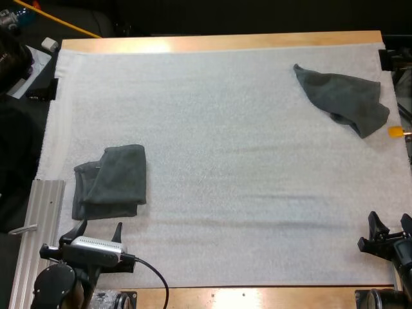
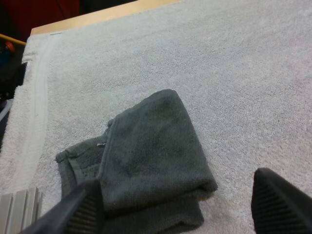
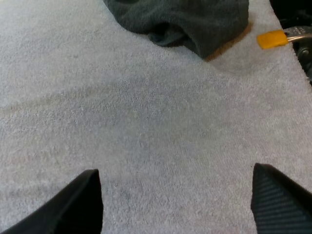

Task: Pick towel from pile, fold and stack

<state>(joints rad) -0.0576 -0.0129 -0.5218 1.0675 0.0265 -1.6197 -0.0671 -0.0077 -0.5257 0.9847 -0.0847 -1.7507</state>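
Left hand sits over the near edge of the white mat, close to the mat's near-left corner. Its 2 black fingers stand wide apart, clear of any thing, and grip nothing. Right hand sits over the mat's near-right corner; its 2 fingers likewise stand wide apart over bare mat and grip nothing. Folded towel, dark grey-green, lies flat on the mat beside the mat's left edge, just beyond the left hand and not touching it. In the left wrist view the upper layer lies with a folded edge toward the hand, and a lower layer shows beneath it toward the mat's left edge; whether this is 1 towel or 2 cannot be told. Crumpled towel, same colour, lies in the mat's far-right corner, well apart from both hands and from the folded towel; 1 pointed end lies toward the mat's far edge, and the bulk sits close to the mat's right edge. In the right wrist view the crumpled towel lies ahead of the open fingers, across a wide stretch of bare mat. Wooden surface shows as a strip along the mat's far edge and again along its near edge. Ribbed metal rail lies just off the mat's near-left corner, beside the left hand.
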